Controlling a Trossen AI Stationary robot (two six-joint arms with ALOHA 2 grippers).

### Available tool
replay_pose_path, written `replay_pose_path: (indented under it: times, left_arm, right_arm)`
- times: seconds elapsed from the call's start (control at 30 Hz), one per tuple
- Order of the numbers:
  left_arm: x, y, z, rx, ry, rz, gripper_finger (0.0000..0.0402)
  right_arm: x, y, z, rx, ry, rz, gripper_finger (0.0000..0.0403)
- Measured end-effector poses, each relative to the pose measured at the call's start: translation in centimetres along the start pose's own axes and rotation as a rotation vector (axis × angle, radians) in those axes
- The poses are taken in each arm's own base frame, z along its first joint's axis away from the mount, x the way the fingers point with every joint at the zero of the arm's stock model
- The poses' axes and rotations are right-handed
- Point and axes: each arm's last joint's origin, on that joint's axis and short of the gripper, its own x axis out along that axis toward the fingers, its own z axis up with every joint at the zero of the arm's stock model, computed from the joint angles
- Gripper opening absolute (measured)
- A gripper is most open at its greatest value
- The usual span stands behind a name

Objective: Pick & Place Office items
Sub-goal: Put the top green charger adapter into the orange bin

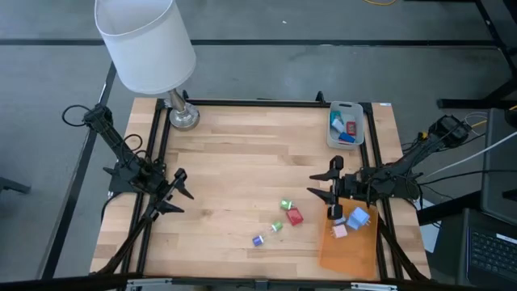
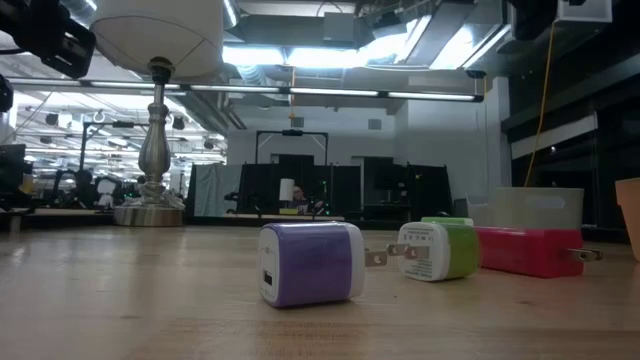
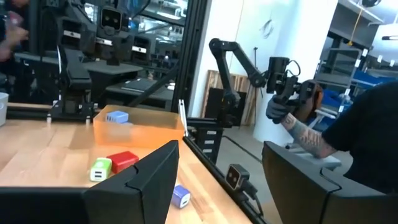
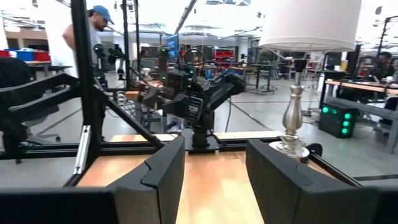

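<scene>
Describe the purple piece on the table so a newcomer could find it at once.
Start from the open orange bin at the table's front right corner, then look left to the small cluster of loose pieces on the bare wood. The purple piece is the one farthest from the bin and nearest the front edge. Unlike the green piece and the red piece beside it, it is a purple-and-white cube lying alone.
</scene>
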Motion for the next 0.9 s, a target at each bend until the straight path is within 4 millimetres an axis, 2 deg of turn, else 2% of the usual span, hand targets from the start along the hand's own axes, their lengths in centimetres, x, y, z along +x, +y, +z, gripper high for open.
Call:
replay_pose_path:
  times: [0.1, 0.33, 0.57, 0.77, 0.9]
  left_arm:
    - [0.0, 0.0, 0.0, 0.0, 0.0, 0.004, 0.0224]
    - [0.0, 0.4, 0.0, -0.078, -0.02, 0.143, 0.0227]
    - [-0.1, 2.3, -1.3, -0.019, 0.061, 0.447, 0.0228]
    - [0.7, 2.8, -1.4, -0.019, 0.139, 0.391, 0.0223]
    - [1.5, 3.2, -1.8, -0.05, 0.265, 0.409, 0.0217]
  right_arm:
    - [0.2, -0.3, 0.0, 0.001, 0.0, -0.017, 0.0171]
    - [0.6, -0.8, -0.1, 0.041, -0.001, -0.046, 0.0171]
    - [0.9, -1.3, -0.1, 0.05, -0.002, -0.079, 0.0171]
    - [1.2, -1.8, -0.1, 0.091, -0.005, -0.105, 0.0171]
    - [1.4, -2.0, -0.2, 0.086, -0.006, -0.118, 0.0171]
